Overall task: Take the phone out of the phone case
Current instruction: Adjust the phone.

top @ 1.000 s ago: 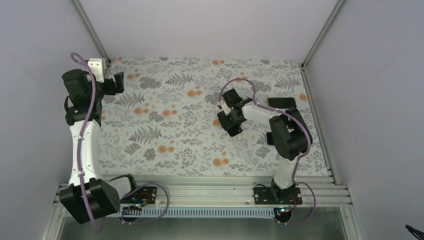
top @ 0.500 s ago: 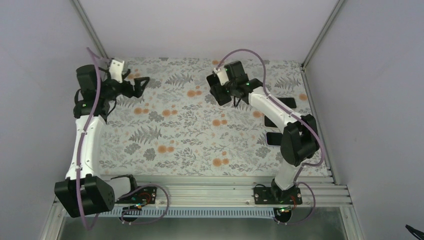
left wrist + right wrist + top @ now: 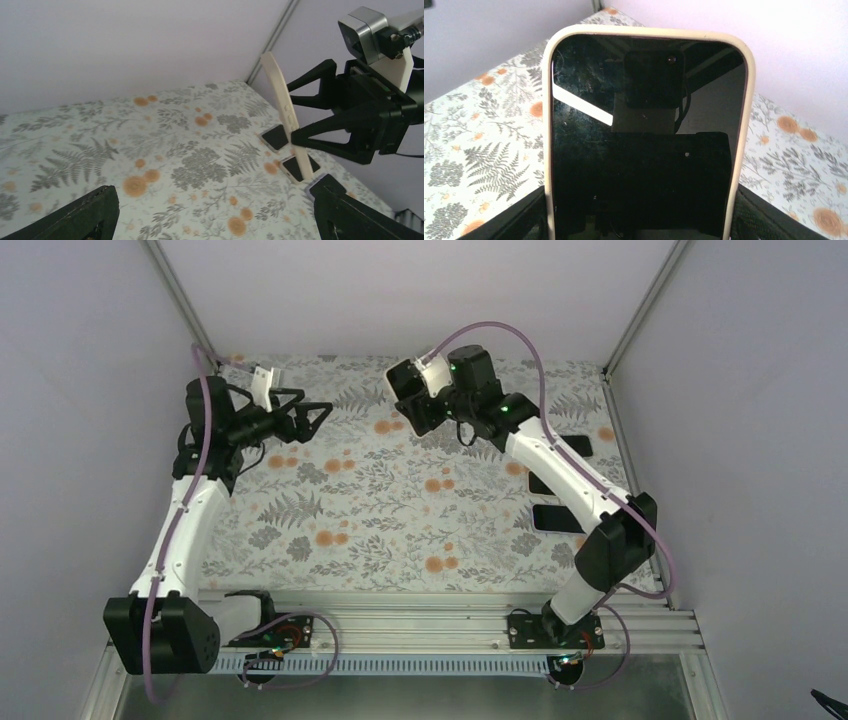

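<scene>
Phone (image 3: 646, 150) in cream case (image 3: 547, 150), upright between fingers of right claw (image 3: 291, 112)

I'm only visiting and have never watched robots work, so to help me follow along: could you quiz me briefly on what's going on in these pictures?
1. True or false: the phone sits inside its cream case.
2. Which arm's gripper holds the cased phone up off the table? A) left B) right C) neither
3. Fill the gap: the left gripper has its fingers ___ and holds nothing.

Key: 1 true. 2 B, the right gripper clamps it by the edges. 3 open.
</scene>
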Action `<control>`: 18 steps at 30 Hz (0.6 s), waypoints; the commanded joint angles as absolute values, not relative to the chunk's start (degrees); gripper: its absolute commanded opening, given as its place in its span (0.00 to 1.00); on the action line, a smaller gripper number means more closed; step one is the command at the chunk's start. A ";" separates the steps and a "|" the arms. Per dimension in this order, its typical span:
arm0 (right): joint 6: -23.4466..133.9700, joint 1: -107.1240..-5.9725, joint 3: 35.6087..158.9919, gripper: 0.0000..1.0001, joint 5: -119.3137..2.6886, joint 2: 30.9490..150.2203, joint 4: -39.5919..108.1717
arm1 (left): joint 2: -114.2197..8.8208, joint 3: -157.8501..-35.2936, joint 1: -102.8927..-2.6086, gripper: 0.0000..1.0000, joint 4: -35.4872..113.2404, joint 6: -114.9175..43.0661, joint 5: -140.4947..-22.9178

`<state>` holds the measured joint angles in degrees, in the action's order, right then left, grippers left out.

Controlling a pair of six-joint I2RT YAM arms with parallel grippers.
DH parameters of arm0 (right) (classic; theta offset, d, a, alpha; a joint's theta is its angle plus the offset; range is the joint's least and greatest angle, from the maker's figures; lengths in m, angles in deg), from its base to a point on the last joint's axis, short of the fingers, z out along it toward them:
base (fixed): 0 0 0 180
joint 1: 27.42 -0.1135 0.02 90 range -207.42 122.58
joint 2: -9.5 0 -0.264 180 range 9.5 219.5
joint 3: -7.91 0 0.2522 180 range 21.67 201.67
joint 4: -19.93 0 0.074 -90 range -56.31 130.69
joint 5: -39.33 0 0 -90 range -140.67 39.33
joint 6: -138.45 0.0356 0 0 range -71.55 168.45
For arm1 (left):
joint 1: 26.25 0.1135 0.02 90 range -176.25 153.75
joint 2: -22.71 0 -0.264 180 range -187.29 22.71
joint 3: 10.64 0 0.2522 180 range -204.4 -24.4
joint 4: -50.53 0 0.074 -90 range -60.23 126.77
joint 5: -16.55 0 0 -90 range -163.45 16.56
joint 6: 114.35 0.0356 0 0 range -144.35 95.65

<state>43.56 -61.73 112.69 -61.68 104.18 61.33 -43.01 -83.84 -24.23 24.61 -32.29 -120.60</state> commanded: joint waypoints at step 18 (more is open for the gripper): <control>35.20 -77.46 115.95 0.60 -43.01 103.62 55.22 | -47.95 -83.82 -32.13 0.93 40.65 -53.31 -121.67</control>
<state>37.86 -74.88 112.89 -49.04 103.63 60.24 -47.66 -85.00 -31.46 36.76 -49.91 -120.30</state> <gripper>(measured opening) 0.751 0.941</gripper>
